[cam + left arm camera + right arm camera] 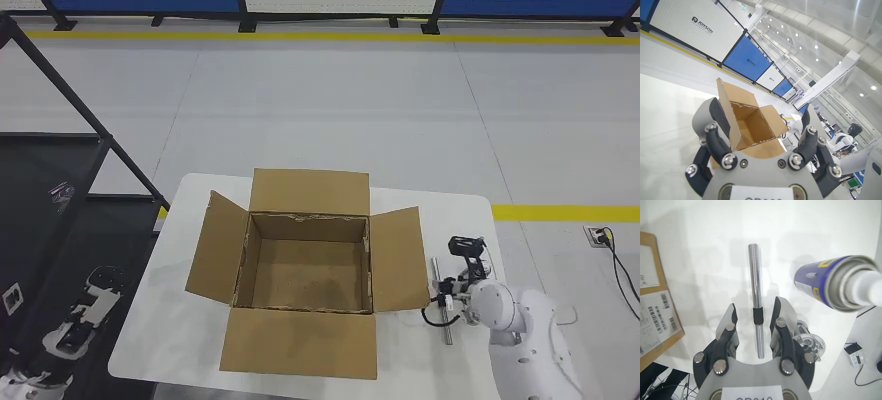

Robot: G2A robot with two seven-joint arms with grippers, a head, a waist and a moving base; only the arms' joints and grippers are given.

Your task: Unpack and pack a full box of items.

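An open cardboard box (300, 345) stands mid-table with all its flaps folded out and its floor bare. To its right a chrome rod (754, 275) with a black band lies flat on the white table (440, 215). My right gripper (755, 305) is open, one finger on each side of the rod at the band; it is also in the top view (447, 300) beside the rod (437, 275). My left gripper (761, 106) is open and holds nothing, low and off the table's left side (90, 300), facing the box (745, 111).
A blue spray can (814, 279) with a white nozzle stands close beside the rod. A small metal flanged part (808, 344) lies by the right gripper's fingers. A black frame rack (100, 150) stands left of the table. The table's edge runs just right of the can.
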